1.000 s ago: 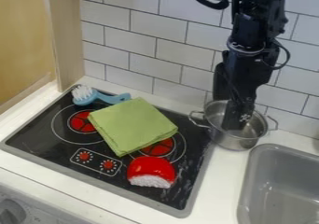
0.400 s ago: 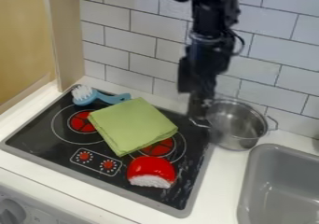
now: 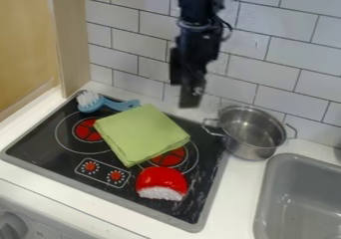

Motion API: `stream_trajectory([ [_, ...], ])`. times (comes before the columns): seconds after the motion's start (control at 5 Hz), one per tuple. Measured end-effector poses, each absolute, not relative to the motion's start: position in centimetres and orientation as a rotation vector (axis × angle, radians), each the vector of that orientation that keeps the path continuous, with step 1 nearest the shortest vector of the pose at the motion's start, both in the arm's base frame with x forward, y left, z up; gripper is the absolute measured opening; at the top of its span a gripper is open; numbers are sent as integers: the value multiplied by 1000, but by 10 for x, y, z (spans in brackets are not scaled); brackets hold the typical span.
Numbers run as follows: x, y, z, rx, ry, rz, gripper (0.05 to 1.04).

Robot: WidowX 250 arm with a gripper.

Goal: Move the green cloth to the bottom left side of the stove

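Note:
My gripper hangs in front of the tiled wall, above the back edge of the stove, up and to the right of the cloth and not touching it. The green cloth lies folded on the middle of the black stove, partly covering the two burner areas. Nothing rests on top of the cloth.
A blue brush lies at the stove's back left corner. The red and white toy sits just below the cloth. A metal pot stands right of the stove, with a grey sink at the lower right.
My gripper has moved left and somewhat up, from over the metal pot to behind the cloth. The cloth, pot, brush and red toy have stayed in place.

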State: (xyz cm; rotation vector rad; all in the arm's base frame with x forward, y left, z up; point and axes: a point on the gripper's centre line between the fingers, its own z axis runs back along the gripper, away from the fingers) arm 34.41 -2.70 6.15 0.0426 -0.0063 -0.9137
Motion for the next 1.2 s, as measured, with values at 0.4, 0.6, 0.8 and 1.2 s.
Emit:
stream_trajectory([
  [0.4, 338, -1, 52, 26, 2, -894, 999],
  [0.6, 323, 7, 43, 15, 25, -898, 999],
  [0.8, 315, 7, 38, 3, 30, -923, 999],
  [1.2, 317, 8, 35, 17, 12, -930, 999],
])
